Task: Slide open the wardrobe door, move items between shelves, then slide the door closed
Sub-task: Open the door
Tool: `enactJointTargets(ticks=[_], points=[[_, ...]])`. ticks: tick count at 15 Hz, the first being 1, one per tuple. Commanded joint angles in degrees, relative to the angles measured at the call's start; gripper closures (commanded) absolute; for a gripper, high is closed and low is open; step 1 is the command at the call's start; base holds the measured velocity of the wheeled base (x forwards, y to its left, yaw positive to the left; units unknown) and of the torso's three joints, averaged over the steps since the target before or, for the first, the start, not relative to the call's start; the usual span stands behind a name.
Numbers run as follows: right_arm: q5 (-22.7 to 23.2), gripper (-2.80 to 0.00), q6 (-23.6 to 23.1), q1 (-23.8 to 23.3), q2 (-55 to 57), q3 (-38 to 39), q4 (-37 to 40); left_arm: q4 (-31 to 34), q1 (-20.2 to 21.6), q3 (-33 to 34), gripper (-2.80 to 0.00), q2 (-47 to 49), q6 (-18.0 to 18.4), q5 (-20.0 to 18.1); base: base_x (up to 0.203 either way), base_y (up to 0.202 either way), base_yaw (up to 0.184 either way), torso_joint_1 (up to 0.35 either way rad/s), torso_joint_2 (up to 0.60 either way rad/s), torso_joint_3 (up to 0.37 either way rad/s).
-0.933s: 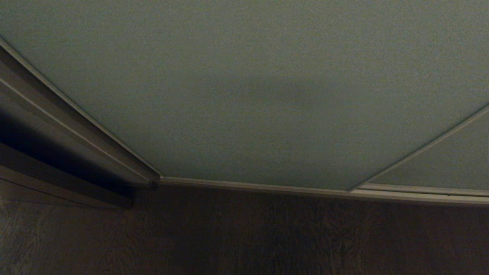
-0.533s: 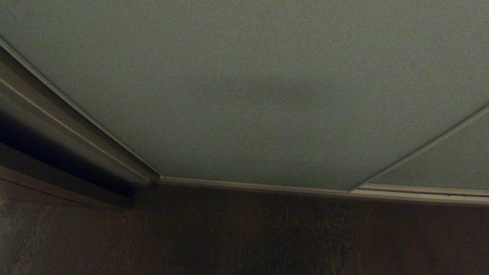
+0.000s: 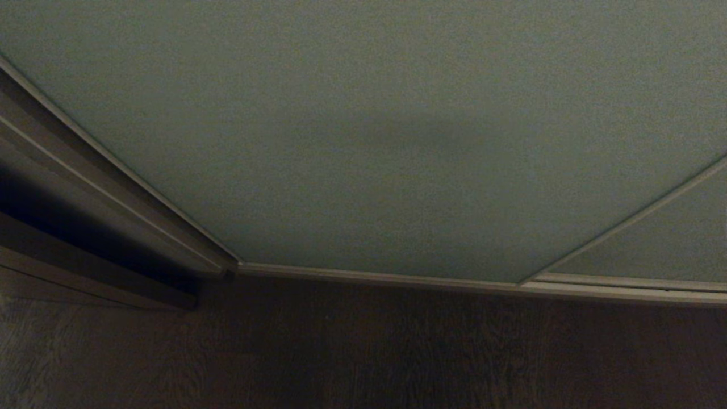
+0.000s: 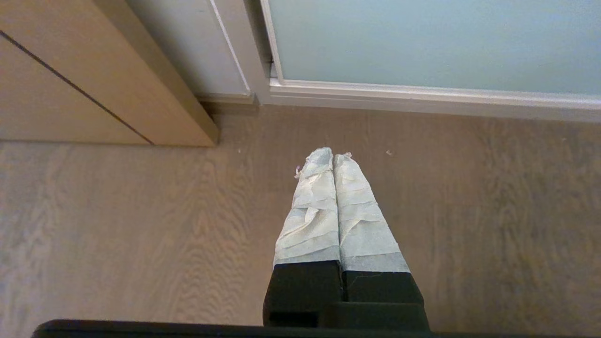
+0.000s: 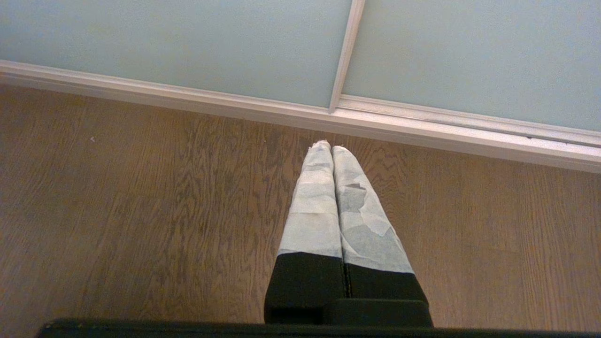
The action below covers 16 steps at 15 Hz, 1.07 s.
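Note:
The sliding wardrobe door (image 3: 363,130) is a wide grey-green panel with a thin pale frame; it fills most of the head view and stands closed. The same door (image 4: 422,42) shows at the back of the left wrist view, and the door (image 5: 178,42) also in the right wrist view. My left gripper (image 4: 333,157) hangs over the wooden floor near the door's left end, shut and holding nothing. Further right along the door my right gripper (image 5: 331,148) hangs shut and empty as well, near the seam between two panels. The items and the shelves are hidden.
A wooden floor (image 3: 363,352) runs up to the pale bottom track (image 3: 397,278). A second door panel (image 3: 670,244) overlaps at the right. Dark wooden side trim (image 3: 85,250) stands at the left, seen as a light wood panel (image 4: 94,94) in the left wrist view.

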Motion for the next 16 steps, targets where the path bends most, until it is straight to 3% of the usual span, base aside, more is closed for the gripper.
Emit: enactJointTargets(ticks=[1,3,5,8,13,16], points=[[0.0,0.0,0.0,0.0,0.0,0.0,0.0,-0.6,0.0,-2.2,0.0,0.4,0.3,0.6,0.0,0.0,0.0,0.0,0.0,0.0],[0.0,0.0,-0.1,0.0,0.0,0.0,0.0,0.1,0.0,-10.5,0.0,5.0,0.1,2.8,0.0,0.0,0.0,0.0,0.0,0.0],[0.0,0.0,-0.1,0.0,0.0,0.0,0.0,0.5,0.0,-19.7,0.0,10.2,-0.3,8.0,0.0,0.0,0.0,0.0,0.0,0.0],[0.0,0.0,0.0,0.0,0.0,0.0,0.0,-1.2,0.4,-29.0,0.0,19.9,0.2,12.9,0.0,0.0,0.0,0.0,0.0,0.0],[0.0,0.0,0.0,0.0,0.0,0.0,0.0,-26.2,0.8,-35.4,0.0,39.2,2.5,23.9,0.0,0.0,0.0,0.0,0.0,0.0],[0.0,0.0,-0.1,0.0,0.0,0.0,0.0,-33.7,1.0,-41.2,0.0,45.4,3.7,28.4,0.0,0.0,0.0,0.0,0.0,0.0]])
